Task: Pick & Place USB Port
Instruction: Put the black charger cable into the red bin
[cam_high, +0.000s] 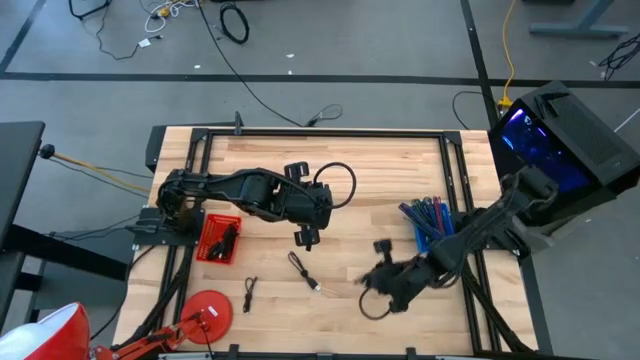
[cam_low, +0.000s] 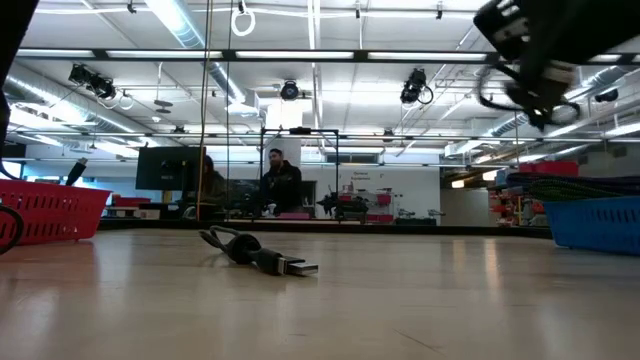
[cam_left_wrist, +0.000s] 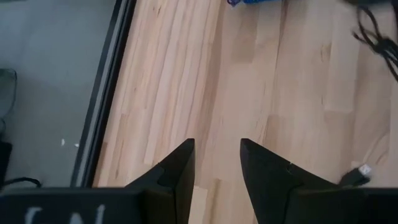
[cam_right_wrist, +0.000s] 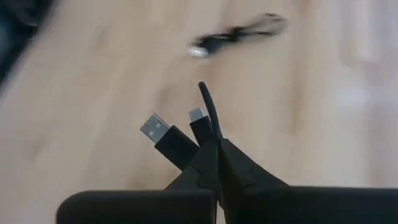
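The right gripper is clenched on a short black USB cable. In the right wrist view both plugs of that cable stick out beside the closed fingers, one wide silver plug and one smaller plug, with a loop of cord rising to the right of both. In the high view this gripper hangs over the wooden table, just beside the blue bin and on its inner side. The held cable cannot be made out there.

A second black USB cable lies flat on the table, between the blue bin and the red basket, nearer the middle of the table. The low view shows it resting on the wood with its silver plug pointing towards the blue bin. The right wrist view shows it blurred on the wood beyond the fingers.

A third small black cable lies near the red basket, between it and the red round base at the table edge.

The left gripper hangs over the table between the red basket and the blue bin, closer to the basket. Its fingers stand apart and hold nothing.

People are seated in the room beyond the table.
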